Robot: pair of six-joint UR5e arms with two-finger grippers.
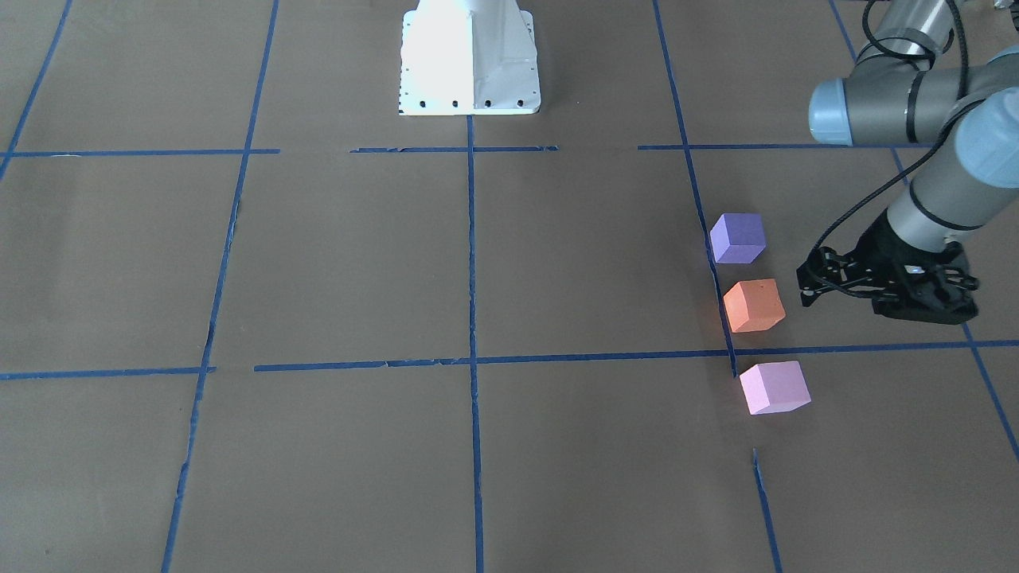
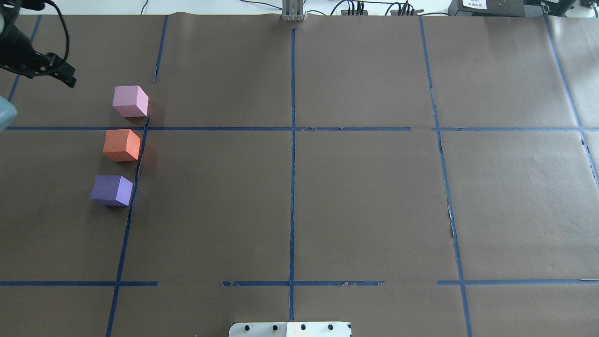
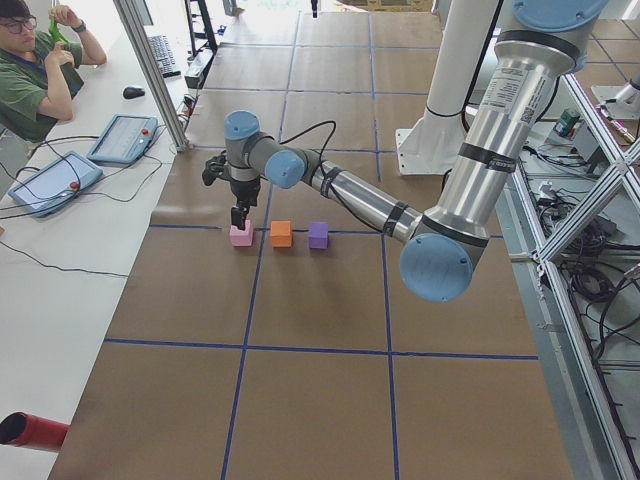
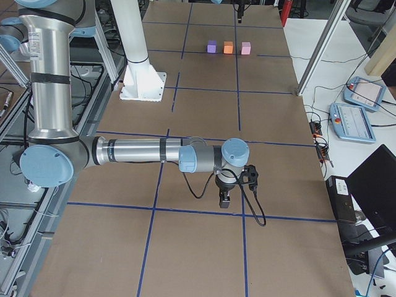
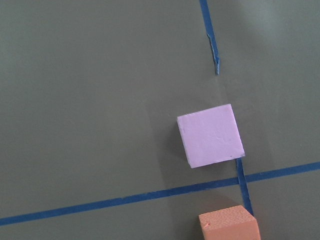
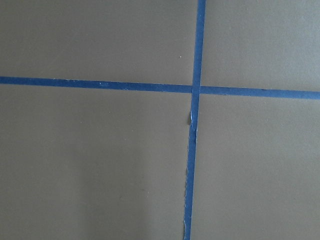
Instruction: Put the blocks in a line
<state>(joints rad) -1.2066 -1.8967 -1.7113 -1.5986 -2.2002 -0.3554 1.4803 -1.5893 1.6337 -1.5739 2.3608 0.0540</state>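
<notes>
Three blocks lie in a straight row beside a blue tape line on the robot's left side: purple [image 1: 738, 238], orange [image 1: 753, 305], pink [image 1: 774, 387]. In the overhead view they are pink [image 2: 130, 101], orange [image 2: 121, 145] and purple [image 2: 112, 190], with small gaps between them. My left gripper [image 1: 852, 293] hangs above the table just outboard of the pink block [image 5: 210, 135], looks open and holds nothing. It also shows in the overhead view [image 2: 65, 77]. My right gripper [image 4: 224, 199] hovers well above a tape crossing far from the blocks. I cannot tell whether it is open or shut.
The white robot base [image 1: 470, 56] stands at the table's middle edge. Blue tape lines grid the brown paper. An operator [image 3: 30, 70] sits past the side opposite the base, beside two teach pendants [image 3: 120, 140]. A red roll [image 3: 30, 430] lies off the table's corner.
</notes>
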